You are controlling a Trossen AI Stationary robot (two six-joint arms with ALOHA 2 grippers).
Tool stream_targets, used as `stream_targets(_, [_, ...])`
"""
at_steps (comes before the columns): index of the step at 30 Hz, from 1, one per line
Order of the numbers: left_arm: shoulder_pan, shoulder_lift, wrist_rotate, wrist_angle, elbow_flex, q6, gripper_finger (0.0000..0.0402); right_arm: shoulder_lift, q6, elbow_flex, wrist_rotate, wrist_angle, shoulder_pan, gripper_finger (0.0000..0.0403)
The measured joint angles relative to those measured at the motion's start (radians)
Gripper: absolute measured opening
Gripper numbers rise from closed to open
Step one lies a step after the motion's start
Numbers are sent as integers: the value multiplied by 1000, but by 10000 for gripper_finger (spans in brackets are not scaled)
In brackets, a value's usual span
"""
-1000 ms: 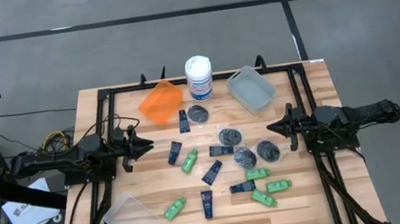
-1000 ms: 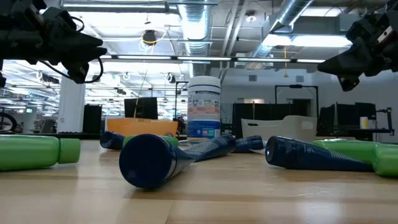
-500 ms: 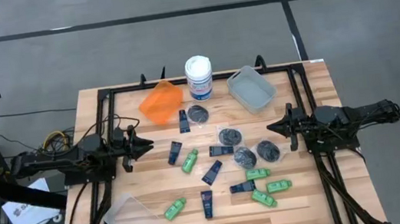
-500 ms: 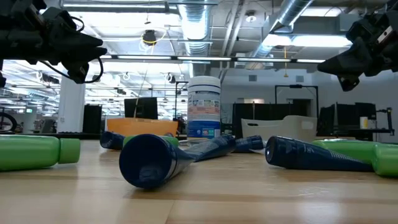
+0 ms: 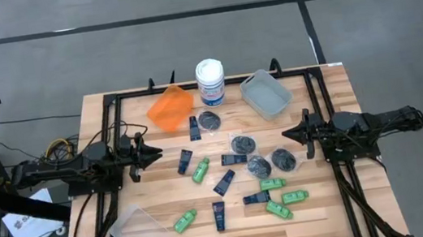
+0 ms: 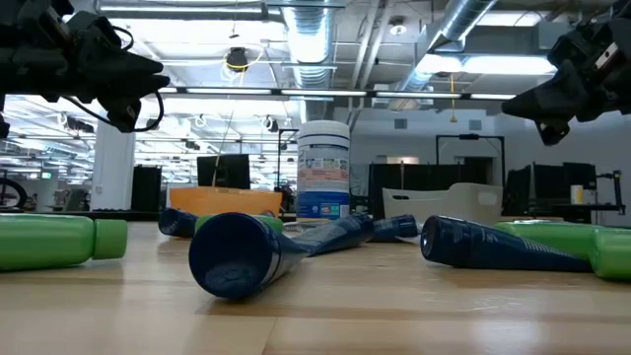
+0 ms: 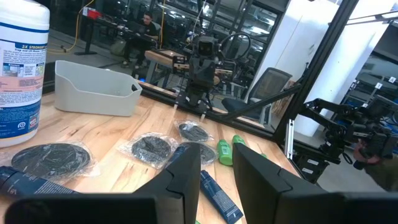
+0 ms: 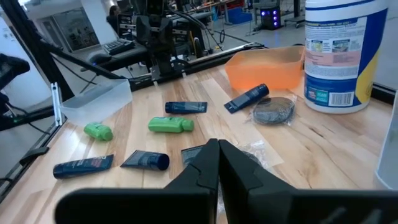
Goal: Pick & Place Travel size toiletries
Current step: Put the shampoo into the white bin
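The toiletries lie scattered on the middle of the wooden table, none touched. In the high view there are green bottles (image 5: pixel 200 170) (image 5: pixel 184 220) (image 5: pixel 279 209), navy tubes (image 5: pixel 185 161) (image 5: pixel 223 182) (image 5: pixel 219 214) and dark grey flat pots (image 5: pixel 242 143) (image 5: pixel 284 159). My left gripper (image 5: pixel 154 152) hovers above the table left of them, open, its fingers (image 7: pixel 186 163) apart in the left wrist view. My right gripper (image 5: pixel 286 135) hovers to their right, beside the grey pot, with its fingers (image 8: pixel 208 158) shut together. Both point toward the table's middle.
At the far edge stand an orange bin (image 5: pixel 170 108), a white tub with a blue label (image 5: pixel 210 82) and a grey bin (image 5: pixel 265 93). A clear bin (image 5: pixel 140 232) sits near the near left corner. A black frame (image 5: pixel 111 103) runs around the table.
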Motion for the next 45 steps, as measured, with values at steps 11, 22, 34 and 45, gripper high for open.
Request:
stream_targets(11, [0, 0, 0, 19, 0, 9, 89, 0, 155, 0, -4, 0, 9, 0])
stream_targets(22, [0, 0, -4, 32, 0, 4, 89, 0, 165, 0, -2, -2, -26, 23])
stream_targets(34, [0, 0, -22, 105, 0, 10, 89, 0, 80, 1, -5, -6, -62, 185])
stream_targets(45, [0, 0, 76, 438, 0, 15, 89, 0, 59, 1, -5, -7, -62, 234])
